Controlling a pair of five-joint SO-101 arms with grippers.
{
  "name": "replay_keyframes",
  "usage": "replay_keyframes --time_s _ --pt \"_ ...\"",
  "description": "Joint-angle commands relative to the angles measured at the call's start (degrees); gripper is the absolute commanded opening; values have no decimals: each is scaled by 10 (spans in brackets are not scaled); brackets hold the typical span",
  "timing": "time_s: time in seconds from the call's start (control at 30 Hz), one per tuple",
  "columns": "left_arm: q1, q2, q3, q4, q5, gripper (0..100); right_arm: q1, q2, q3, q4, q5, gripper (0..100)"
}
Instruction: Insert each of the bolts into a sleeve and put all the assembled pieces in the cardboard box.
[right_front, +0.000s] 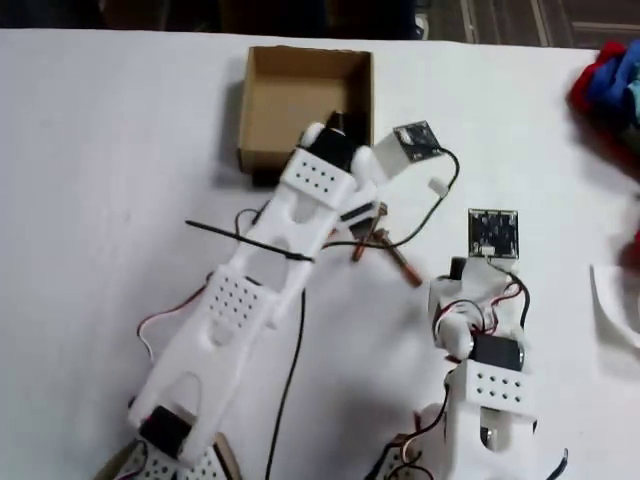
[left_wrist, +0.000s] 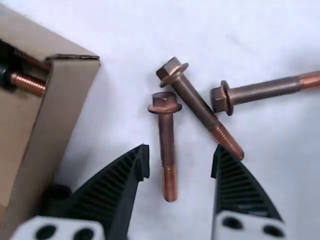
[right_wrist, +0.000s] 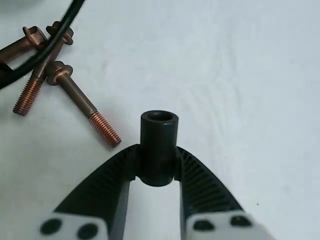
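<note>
We see the wide-open left gripper (left_wrist: 181, 150) with one bolt (left_wrist: 166, 145) between its fingers (left_wrist: 120, 175), lengthwise to them; the right gripper (right_wrist: 157, 152) clamps a sleeve (right_wrist: 159, 130).

Plain white table (right_front: 100, 150), nothing fancy. Open cardboard box (right_front: 270, 155) sits flat on it toward the far edge. Just beside the box, three copper bolts (left_wrist: 166, 145) lie loose on their sides, heads bunched close together and threaded ends fanning apart. Way off at the right edge there's a red and blue pile (right_front: 605, 80), looks like cloth, and a curved white thing (right_front: 612, 305) I can't make out.
</note>
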Motion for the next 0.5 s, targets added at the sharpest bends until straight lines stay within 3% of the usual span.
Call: replay_keyframes --time_s 0.0,0.47 --pt "0 -5 -22 -26 -4 224 7 -15 -5 -11 -4 19" --pt "-7 79 -29 -62 -5 222 6 -15 -6 -11 -4 19"
